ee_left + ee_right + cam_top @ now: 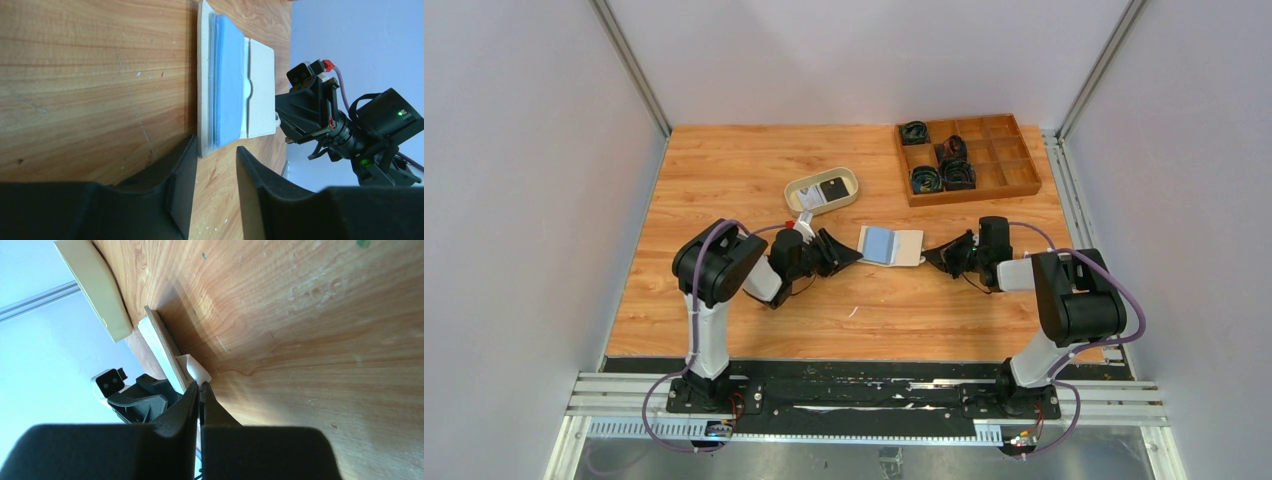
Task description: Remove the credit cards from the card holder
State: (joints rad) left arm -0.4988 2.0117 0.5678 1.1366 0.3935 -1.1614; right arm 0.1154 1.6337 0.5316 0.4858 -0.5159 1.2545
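Note:
The card holder [890, 245] lies open on the table between the arms, pale blue inside with a cream flap. In the left wrist view the card holder [227, 80] lies just past my fingertips. My left gripper [212, 157] is open and empty at its near edge, and shows in the top view [852, 254]. My right gripper [201, 386] is shut on the holder's white snap tab [196, 369], and shows in the top view [932, 257]. A black card [832, 188] and a white card [809, 198] lie in the oval tray. No card shows in the holder.
The oval beige tray [849, 180] sits just behind the left gripper; its rim shows in the right wrist view [97, 287]. A brown wooden compartment box [1014, 160] with dark coiled items stands at the back right. White walls enclose the table.

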